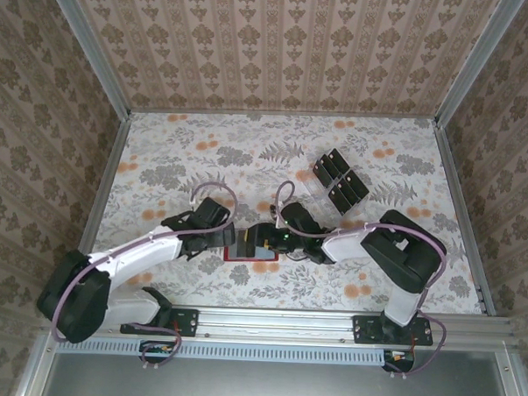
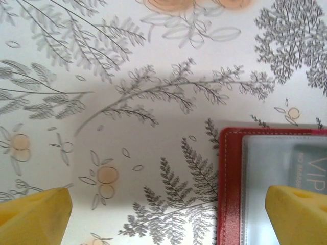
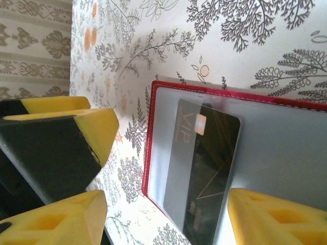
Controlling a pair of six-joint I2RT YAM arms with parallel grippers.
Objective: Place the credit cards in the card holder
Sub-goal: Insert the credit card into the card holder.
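The red card holder [image 1: 244, 257] lies open on the table between both grippers, its pale clear pocket facing up [image 3: 286, 153]. A black credit card marked VIP [image 3: 212, 173] rests partly slid under that pocket; its corner also shows in the left wrist view [image 2: 311, 168]. My right gripper [image 1: 280, 242] hovers open over the card, fingers [image 3: 276, 219] wide on either side, not touching it. My left gripper [image 1: 230, 242] is open at the holder's left edge [image 2: 230, 194], one fingertip [image 2: 299, 214] over the holder. The remaining black cards [image 1: 339, 179] stand at the back right.
The spare cards sit in a clear plastic tray [image 1: 310, 188] behind the right arm. The left gripper's yellow-and-black finger [image 3: 66, 132] is close beside the right gripper. Patterned walls enclose the floral table [image 1: 187, 151].
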